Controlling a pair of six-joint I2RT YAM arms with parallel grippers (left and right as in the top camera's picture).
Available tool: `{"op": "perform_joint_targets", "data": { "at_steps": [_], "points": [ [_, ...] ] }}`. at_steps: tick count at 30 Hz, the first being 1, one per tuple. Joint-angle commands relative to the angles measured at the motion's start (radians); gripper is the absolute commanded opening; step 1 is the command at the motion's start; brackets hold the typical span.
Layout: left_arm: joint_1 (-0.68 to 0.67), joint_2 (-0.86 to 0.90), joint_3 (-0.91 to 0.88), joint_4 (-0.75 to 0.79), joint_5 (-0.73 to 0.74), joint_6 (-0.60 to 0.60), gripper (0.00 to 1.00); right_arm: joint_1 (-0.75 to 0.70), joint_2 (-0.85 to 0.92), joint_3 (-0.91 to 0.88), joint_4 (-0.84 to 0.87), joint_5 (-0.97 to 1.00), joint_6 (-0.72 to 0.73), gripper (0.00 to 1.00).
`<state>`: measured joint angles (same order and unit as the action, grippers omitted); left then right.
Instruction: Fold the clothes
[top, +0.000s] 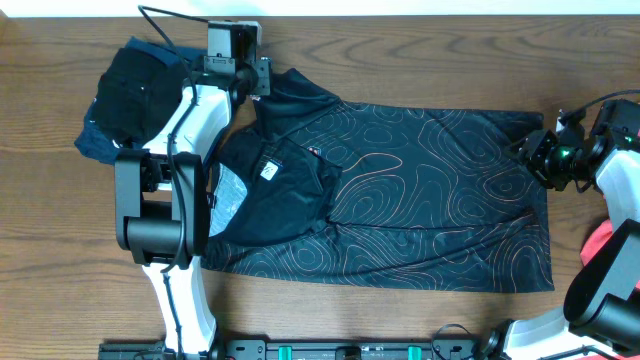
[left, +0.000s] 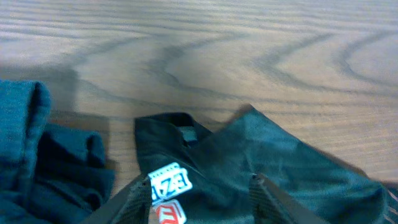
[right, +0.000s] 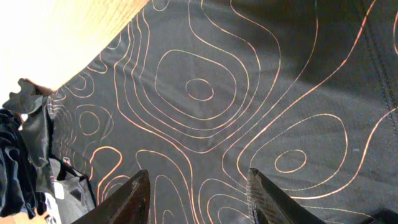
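Starting at the far left of the table (top: 60, 250), a bunched navy garment (top: 125, 95) sits near the back edge. The white left arm (top: 190, 125) runs up just beside it and partly over its right side. The left gripper (top: 260, 80) hovers at the collar end of the black shirt (top: 430, 190). In the left wrist view its jaws stand apart at a middling width with the collar cloth between and beneath them, pinching nothing. The collar label (left: 169, 179), white with blue print, and a red-and-white tag (left: 168, 214) below it show in the gap. Whether the fingertips touch the cloth I cannot tell.

The shirt lies sideways across the middle of the table, collar to the left and hem to the right, its thin orange-white contour lines face up. Its left part is rumpled: a plainer dark flap (top: 285, 195) carrying a small white label lies doubled over the patterned cloth, and a pale grey patch (top: 230, 195) shows beside the arm. The right two-thirds lie mostly flat, with a long crease running across them.

At the hem's upper corner hangs the right gripper (top: 535, 155), its jaws likewise half spread above flat patterned fabric, gripping nothing. Past the right arm (top: 625, 190), a coral-red garment (top: 598, 245) peeks out at the table's right edge.
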<state>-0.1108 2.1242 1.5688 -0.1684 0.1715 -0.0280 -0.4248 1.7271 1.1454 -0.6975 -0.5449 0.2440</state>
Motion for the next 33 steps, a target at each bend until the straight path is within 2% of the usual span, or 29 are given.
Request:
{"op": "perform_joint_targets", "data": {
  "at_steps": [1, 8, 15, 21, 22, 24, 28, 30, 33],
  "points": [
    [0.011, 0.032, 0.017, 0.018, -0.051, -0.017, 0.57, 0.0, 0.001, 0.007, -0.008, -0.002, -0.013, 0.49],
    [0.015, 0.091, 0.017, 0.056, -0.032, -0.034, 0.62, 0.003, 0.001, 0.006, -0.033, -0.002, -0.013, 0.49],
    [0.012, 0.129, 0.017, 0.078, 0.08, -0.034, 0.62, 0.007, 0.001, 0.006, -0.038, -0.005, -0.013, 0.48],
    [-0.007, 0.172, 0.017, 0.123, 0.086, -0.034, 0.61, 0.007, 0.001, 0.006, -0.051, -0.005, -0.013, 0.48],
    [-0.009, 0.182, 0.017, 0.128, 0.087, -0.034, 0.59, 0.007, 0.001, 0.006, -0.053, -0.005, -0.013, 0.48],
    [-0.011, 0.197, 0.017, 0.129, 0.087, -0.034, 0.47, 0.007, 0.001, 0.006, -0.058, -0.005, -0.013, 0.48],
    [-0.012, 0.2, 0.018, 0.137, 0.096, -0.037, 0.14, 0.007, 0.001, 0.006, -0.066, -0.005, -0.013, 0.48],
    [-0.011, 0.183, 0.018, 0.145, 0.128, -0.037, 0.07, 0.007, 0.001, 0.006, -0.066, -0.005, -0.013, 0.48],
    [-0.01, 0.138, 0.018, 0.15, 0.144, -0.039, 0.06, 0.007, 0.001, 0.006, -0.065, -0.005, -0.013, 0.48]
  ]
}}
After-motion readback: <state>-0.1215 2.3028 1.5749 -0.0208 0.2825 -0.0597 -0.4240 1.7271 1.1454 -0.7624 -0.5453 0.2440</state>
